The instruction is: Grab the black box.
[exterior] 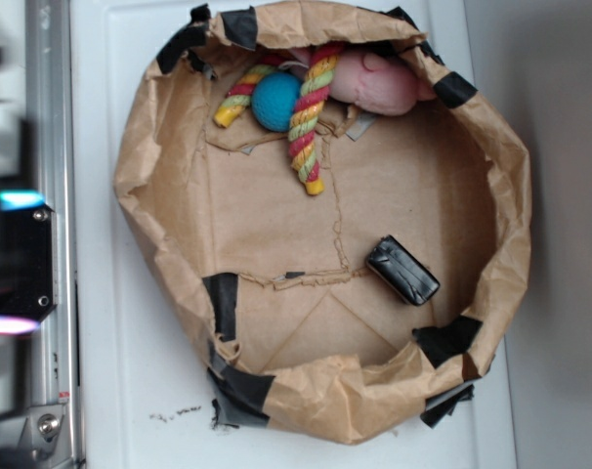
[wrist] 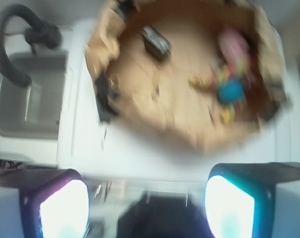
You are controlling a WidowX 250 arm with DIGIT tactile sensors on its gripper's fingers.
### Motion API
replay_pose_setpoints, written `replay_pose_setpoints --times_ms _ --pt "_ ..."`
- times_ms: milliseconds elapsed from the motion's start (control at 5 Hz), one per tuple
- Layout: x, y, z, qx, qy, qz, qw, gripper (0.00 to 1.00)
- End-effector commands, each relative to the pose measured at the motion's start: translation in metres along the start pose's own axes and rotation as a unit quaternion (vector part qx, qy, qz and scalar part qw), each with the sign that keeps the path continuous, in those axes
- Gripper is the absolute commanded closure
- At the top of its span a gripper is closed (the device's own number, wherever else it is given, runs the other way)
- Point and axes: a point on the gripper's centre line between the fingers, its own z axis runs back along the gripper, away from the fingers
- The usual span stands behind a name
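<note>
Black box [exterior: 402, 271] lies alone on the paper bin [exterior: 140, 176] floor. Gripper [wrist: 147, 203] outside the bin, jaws spread, empty.

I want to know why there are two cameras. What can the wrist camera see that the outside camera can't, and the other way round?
Only the wrist view shows a grey sink with a dark curved faucet beside the paper bin, and the end effector at the bottom with its two lit fingers apart and nothing between them. Only the exterior view shows the pink toy sharply. Both show the brown paper bin, the black box lying inside it, the blue ball and the striped rope.
</note>
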Motion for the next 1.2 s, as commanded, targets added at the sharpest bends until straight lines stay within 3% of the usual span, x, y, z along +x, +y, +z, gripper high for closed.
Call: replay_pose_setpoints --times_ms 0,400,600,1000 --pt "0.048 -0.013 -0.032 0.045 -0.054 -0.092 0.993 0.00" --pt "0.048 -0.013 -0.032 0.045 -0.054 -0.092 0.993 0.00" --pt "0.079 0.018 -0.068 0.071 -0.062 -0.130 0.987 0.00" --pt "0.089 0.042 -0.100 0.024 -0.037 -0.186 0.982 0.00"
